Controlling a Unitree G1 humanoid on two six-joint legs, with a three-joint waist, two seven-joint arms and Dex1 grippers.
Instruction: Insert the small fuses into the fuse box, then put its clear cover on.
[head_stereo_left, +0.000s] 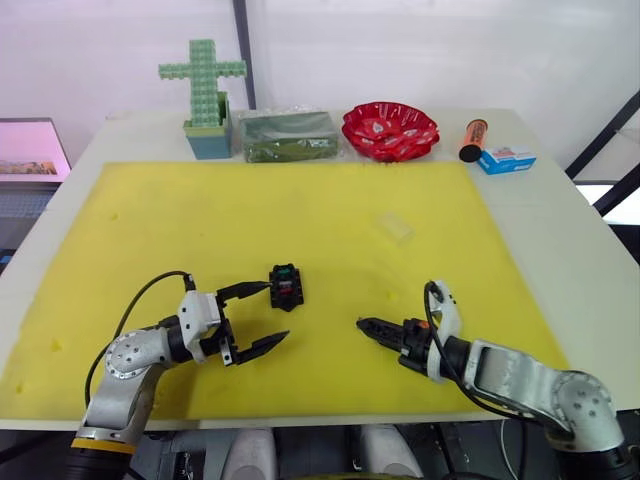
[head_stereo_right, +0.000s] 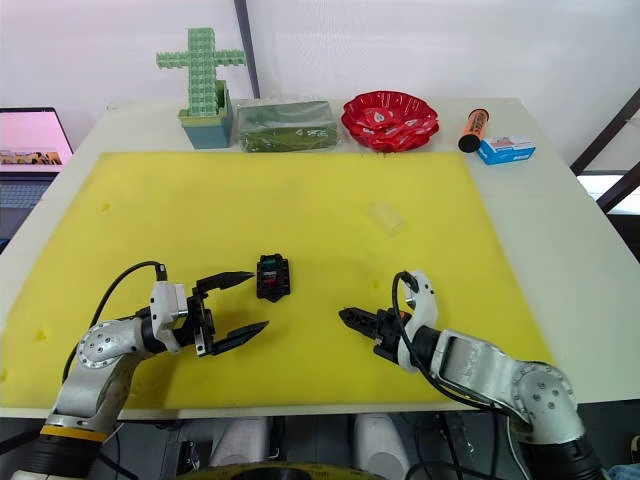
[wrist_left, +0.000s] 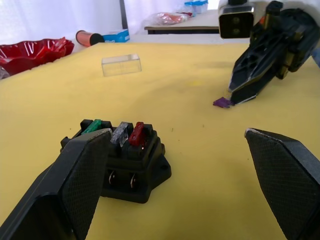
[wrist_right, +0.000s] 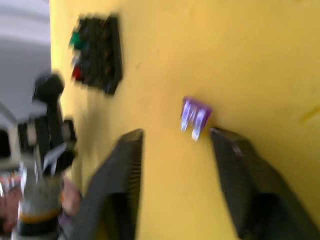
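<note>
just ahead of the open right gripper (wrist_right: 172, 145) lies the purple fuse (wrist_right: 195, 116), prongs pointing back between its fingers.

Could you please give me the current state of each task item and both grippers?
fuse box: uncovered, green, grey and red fuses seated.
purple fuse: loose on the mat, at the right gripper's tips.
clear cover: off, lying apart on the mat.
left gripper: open, empty.
right gripper: open, empty.

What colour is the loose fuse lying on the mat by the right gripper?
Purple; the loose fuse shows best in the right wrist view, just ahead of the right gripper.
</note>
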